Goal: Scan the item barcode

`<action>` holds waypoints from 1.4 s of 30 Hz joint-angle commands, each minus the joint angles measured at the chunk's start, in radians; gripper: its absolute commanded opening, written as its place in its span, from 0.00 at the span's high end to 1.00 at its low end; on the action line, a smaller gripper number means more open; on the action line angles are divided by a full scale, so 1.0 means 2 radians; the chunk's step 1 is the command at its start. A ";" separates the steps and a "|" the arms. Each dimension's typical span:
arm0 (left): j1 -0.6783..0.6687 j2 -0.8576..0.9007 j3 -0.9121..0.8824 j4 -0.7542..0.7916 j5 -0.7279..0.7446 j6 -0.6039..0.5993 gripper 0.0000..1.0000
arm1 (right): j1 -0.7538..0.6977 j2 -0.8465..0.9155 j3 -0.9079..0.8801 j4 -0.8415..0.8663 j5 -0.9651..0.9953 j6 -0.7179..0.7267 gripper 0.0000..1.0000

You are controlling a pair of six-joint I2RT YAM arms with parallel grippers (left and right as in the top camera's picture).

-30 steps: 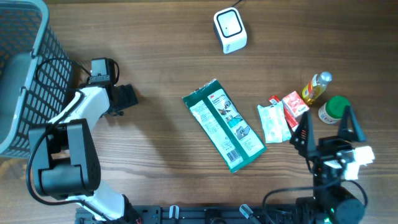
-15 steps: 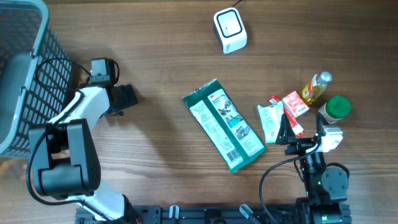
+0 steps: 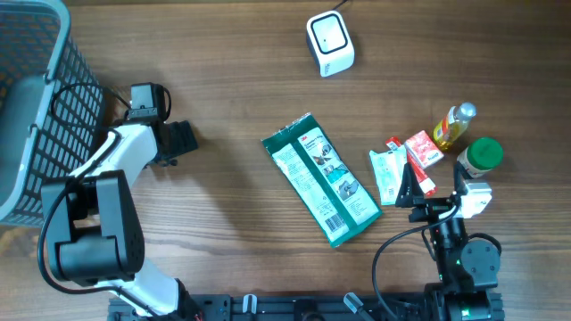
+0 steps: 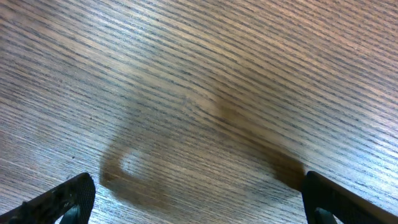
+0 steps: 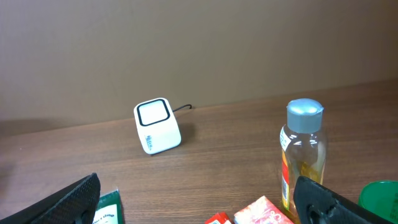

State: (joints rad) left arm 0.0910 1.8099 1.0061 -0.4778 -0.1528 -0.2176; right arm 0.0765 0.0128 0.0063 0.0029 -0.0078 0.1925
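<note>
Shift at right gripper (image 3: 434, 192): sits drawn in beside sachets (image 3: 390, 176), unlike a second ago; spread wide, empty. Left gripper (image 4: 199, 186): likewise agape, empty. Green packet (image 3: 321, 178): lies mid-table, red 3M logo, barcode up, well apart from scanner (image 3: 330, 43).

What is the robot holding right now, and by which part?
Nothing is held. The left fingers stand open over bare table; the right fingers stand open too, with nothing between them.
</note>
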 commanded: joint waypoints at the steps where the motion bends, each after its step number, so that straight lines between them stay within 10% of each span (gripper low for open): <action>1: 0.002 0.009 -0.007 -0.004 -0.008 0.010 0.00 | -0.003 -0.004 -0.001 0.001 -0.009 -0.004 0.00; 10: -0.002 -0.021 -0.008 -0.004 -0.008 0.010 0.00 | -0.003 -0.004 -0.001 0.001 -0.009 -0.004 0.00; 25: -0.002 -0.534 -0.008 -0.005 -0.008 0.010 0.00 | -0.003 -0.004 -0.001 0.001 -0.009 -0.004 0.00; 42: -0.019 -0.787 -0.185 -0.076 -0.013 0.013 0.00 | -0.003 -0.004 -0.001 0.001 -0.008 -0.004 0.00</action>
State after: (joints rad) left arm 0.0597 0.3134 0.7525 -0.5793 -0.1608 -0.2138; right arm 0.0765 0.0128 0.0063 0.0021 -0.0113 0.1925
